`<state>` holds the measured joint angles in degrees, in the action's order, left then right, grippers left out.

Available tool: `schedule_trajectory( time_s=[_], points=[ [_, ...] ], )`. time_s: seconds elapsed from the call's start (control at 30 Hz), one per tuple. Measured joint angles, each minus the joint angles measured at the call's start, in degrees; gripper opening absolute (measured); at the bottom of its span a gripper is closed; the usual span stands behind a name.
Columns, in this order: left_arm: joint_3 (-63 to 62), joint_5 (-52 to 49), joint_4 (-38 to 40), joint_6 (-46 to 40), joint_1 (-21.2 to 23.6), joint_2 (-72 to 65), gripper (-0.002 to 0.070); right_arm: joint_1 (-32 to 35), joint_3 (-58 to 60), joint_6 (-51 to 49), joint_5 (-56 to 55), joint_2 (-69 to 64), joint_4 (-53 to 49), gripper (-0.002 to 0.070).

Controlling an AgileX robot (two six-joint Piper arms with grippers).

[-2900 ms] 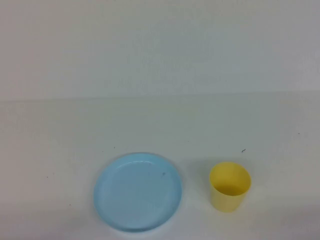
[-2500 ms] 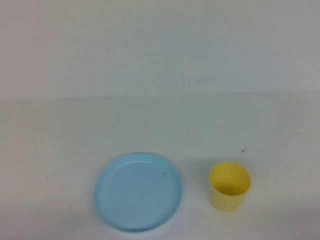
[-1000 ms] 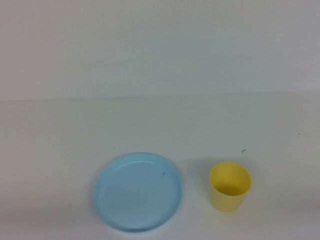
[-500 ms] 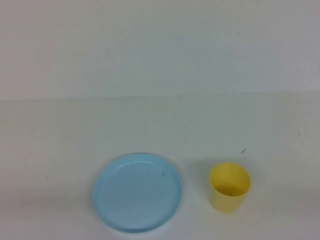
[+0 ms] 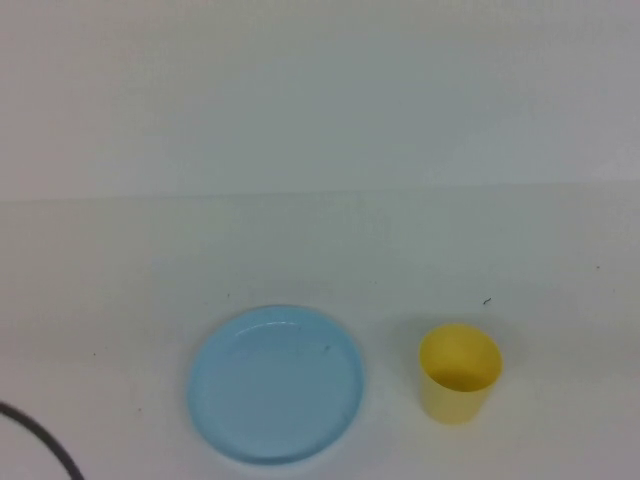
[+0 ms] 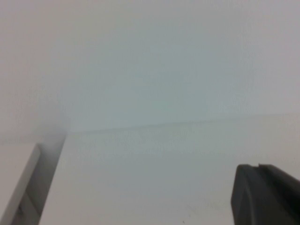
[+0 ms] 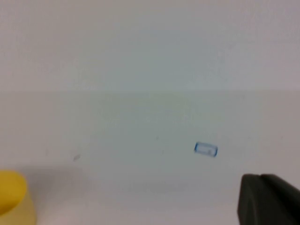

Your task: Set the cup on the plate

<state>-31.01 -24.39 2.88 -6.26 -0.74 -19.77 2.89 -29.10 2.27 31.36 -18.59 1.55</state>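
Cup [image 5: 458, 372]: small yellow tumbler, upright, mouth up, standing on the white counter [image 5: 320, 260]. It sits near the plate, on the plate's right as the robot faces it, apart from the rim and not touching. A slice of it also shows at the edge of the right wrist view [image 7: 14, 199].

Plate [image 5: 275, 383]: round, light blue, shallow raised rim, lying flat on the counter.

Cable [image 5: 45, 445]: dark, curved, at the near left corner of the high view, well apart from the plate on its left.

Left pincer [image 6: 265, 194]: only one dark finger shows, above bare counter; its opening cannot be told, and nothing is seen in it.

Right pincer [image 7: 267, 199]: one dark finger visible, well apart from the cup; opening cannot be told.

Blue-outlined mark [image 7: 206, 149]: small rectangle on the counter, farther from the plate than the cup.
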Motion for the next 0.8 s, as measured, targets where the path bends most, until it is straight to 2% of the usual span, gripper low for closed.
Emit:
schedule_trajectory(
  time_s=[0.07, 0.23, 0.33, 0.4, 0.47, 0.63, 0.7, 0.8],
  points=[
    [-1.6, -1.2, 1.9, -0.9, 0.0, -3.0, 0.0, 0.0, -4.0, 6.9, 5.4, -4.4, 4.2, 0.0001],
    [-1.3, 7.7, 10.9, -2.0, 0.0, -7.4, 0.0, 0.0, -10.2, 28.0, 10.7, -11.9, 19.8, 0.0001],
    [-3.3, 2.5, 15.1, -7.6, 0.0, -12.0, 0.0, 0.0, -10.8, 32.6, 10.6, -13.7, 29.6, 0.0001],
    [-4.8, -2.5, 19.1, -13.7, 0.0, -15.6, 0.0015, 0.0, -11.0, 33.5, 11.2, -14.8, 32.0, 0.0001],
    [-6.5, -6.3, 23.3, -18.2, 0.0, -19.1, 0.0089, 0.0, -11.0, 34.0, 13.1, -16.2, 32.5, 0.0],
    [-12.1, -12.2, 30.7, -21.5, 0.0, -29.5, 0.0415, 0.0, -11.0, 34.3, 20.2, -20.6, 32.5, 0.0],
    [-14.3, -14.0, 31.8, -23.0, -0.6, -35.3, 0.0462, 0.0, -11.0, 34.3, 22.1, -22.1, 32.5, 0.0],
    [-17.7, -16.2, 29.8, -23.4, -4.1, -44.1, 0.0452, 0.0, -11.0, 34.3, 23.6, -24.0, 32.5, 0.0]
  ],
)
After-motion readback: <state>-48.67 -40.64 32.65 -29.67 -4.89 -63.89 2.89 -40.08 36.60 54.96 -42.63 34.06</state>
